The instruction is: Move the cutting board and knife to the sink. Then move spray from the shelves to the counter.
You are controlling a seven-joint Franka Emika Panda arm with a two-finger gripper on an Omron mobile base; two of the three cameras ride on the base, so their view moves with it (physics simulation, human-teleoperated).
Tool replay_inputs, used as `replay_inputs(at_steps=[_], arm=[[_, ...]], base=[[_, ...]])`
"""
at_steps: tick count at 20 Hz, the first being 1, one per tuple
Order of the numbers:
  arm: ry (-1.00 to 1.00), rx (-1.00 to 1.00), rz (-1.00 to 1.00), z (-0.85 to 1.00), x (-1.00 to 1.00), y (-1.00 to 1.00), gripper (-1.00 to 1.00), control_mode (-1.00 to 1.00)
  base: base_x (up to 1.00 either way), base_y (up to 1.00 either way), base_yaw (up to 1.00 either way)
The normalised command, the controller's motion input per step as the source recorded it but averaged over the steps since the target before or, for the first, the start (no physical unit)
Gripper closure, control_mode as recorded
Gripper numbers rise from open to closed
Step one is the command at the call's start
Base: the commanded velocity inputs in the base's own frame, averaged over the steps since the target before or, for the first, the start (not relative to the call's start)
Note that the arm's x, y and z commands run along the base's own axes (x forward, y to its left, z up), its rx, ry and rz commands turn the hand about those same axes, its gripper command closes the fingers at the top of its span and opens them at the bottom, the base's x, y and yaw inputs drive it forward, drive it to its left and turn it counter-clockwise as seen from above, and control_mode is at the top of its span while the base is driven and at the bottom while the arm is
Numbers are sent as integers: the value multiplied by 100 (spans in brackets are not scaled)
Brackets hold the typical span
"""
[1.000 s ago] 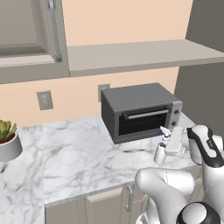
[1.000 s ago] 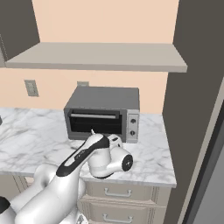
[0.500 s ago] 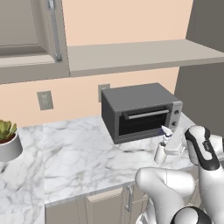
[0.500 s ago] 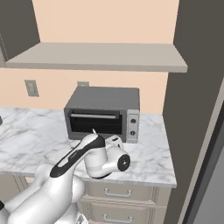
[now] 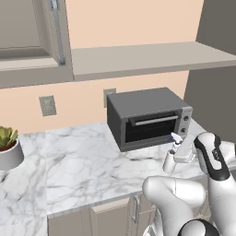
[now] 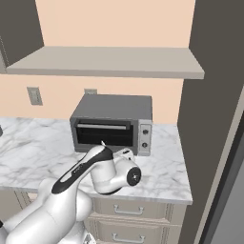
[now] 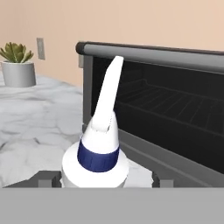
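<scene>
Far left on the tabletop (image 5: 87, 161) sits a potted succulent (image 5: 9, 150) in a grey pot, close to the wall, with an outlet plate (image 5: 47, 105) on the peach wall above and to its right. The white marble runs bare across the middle, grey veins all through it. Overhead, a grey panelled cabinet door (image 5: 27, 41) hangs at the upper left, and the long grey shelf (image 5: 147, 57) stretches away to the right from beside it.

Moving right, there's the dark grey toaster oven (image 5: 147, 117), pushed back against the wall, door shut, its handle bar across the top of the glass and knobs down its right side.

And here's the action: the spray (image 5: 173, 152) stands upright on the marble just in front of the oven's right half, white body, blue collar, nozzle tipped up and pointing toward the oven door. From the hand view, the bottle's head (image 7: 101, 148) sits between the two dark fingertips (image 7: 46, 181), and I can see a gap on the right side of it, so the end effector (image 7: 101, 183) looks released, jaws standing apart around the bottle rather than pinching it. From the right side, the white arm (image 6: 90, 174) covers the bottle almost entirely. Beyond the oven, a tall dark panel (image 6: 209, 109) closes off the tabletop's right end.
</scene>
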Motion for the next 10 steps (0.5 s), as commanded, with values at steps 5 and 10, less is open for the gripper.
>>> replay_inputs(at_steps=[5,10], arm=[[0,-7,-6,-33,0,35,-100,-100],[0,-5,-6,-33,0,34,-100,-100]], base=[[0,0,0],[0,0,0]])
